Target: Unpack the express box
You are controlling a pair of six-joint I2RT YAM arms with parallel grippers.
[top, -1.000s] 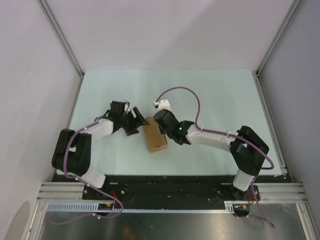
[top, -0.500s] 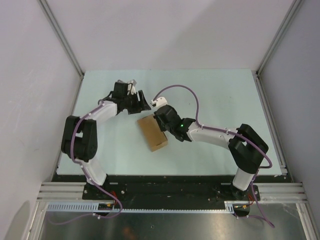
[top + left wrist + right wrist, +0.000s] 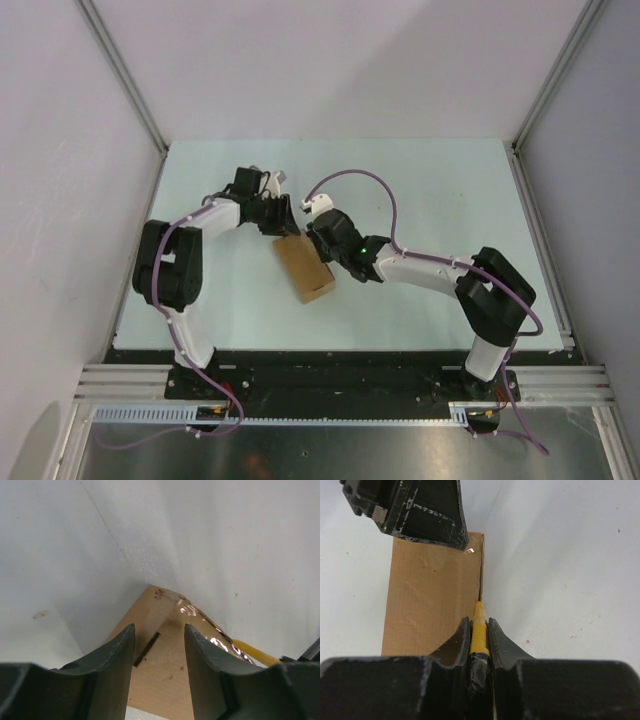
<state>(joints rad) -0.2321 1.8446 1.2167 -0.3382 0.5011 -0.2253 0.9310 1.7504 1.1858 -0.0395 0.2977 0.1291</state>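
The express box, a flat brown carton, lies askew on the table between the arms. My right gripper is shut on the yellow-black utility knife. The knife's yellow tip rests at the seam on the express box's right long edge. My left gripper hovers at the box's far end, jaws apart and holding nothing. In the left wrist view the box's corner, with a slot and shiny tape, shows between the fingers. The knife tip shows at the right.
The pale table is ringed by white walls with aluminium posts. A black base rail runs along the near edge. The purple cable loops over the right wrist.
My left arm swung from the box's left side up to its far end, and its jaws narrowed. The box turned slightly, far end leftward. The right gripper kept hold of the knife.
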